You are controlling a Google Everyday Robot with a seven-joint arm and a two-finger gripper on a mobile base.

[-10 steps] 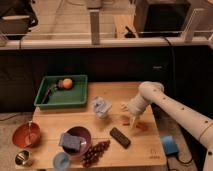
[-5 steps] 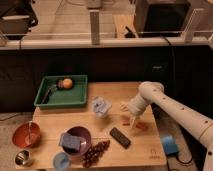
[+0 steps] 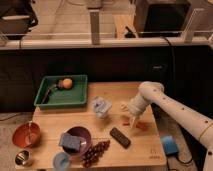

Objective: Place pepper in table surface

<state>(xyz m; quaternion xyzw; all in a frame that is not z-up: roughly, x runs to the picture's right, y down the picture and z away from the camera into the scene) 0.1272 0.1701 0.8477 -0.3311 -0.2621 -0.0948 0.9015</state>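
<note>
The pepper (image 3: pixel 141 127) is a small orange-red piece low on the table surface (image 3: pixel 145 150), at its right side. A second reddish bit shows just left of the gripper, so the pepper seems to run under it. My gripper (image 3: pixel 134 124) points down at the end of the white arm (image 3: pixel 170 105) and sits right over the pepper, at or just above the wood. The contact itself is hidden.
A green tray (image 3: pixel 50 102) at the back left holds a round orange fruit (image 3: pixel 66 82). A clear container (image 3: pixel 101 106), a black bar (image 3: pixel 120 137), a purple bowl (image 3: pixel 82 135) with a blue sponge (image 3: pixel 70 142), grapes (image 3: pixel 96 150), a red bowl (image 3: pixel 20 131) and a metal cup (image 3: pixel 22 157) stand left of the gripper.
</note>
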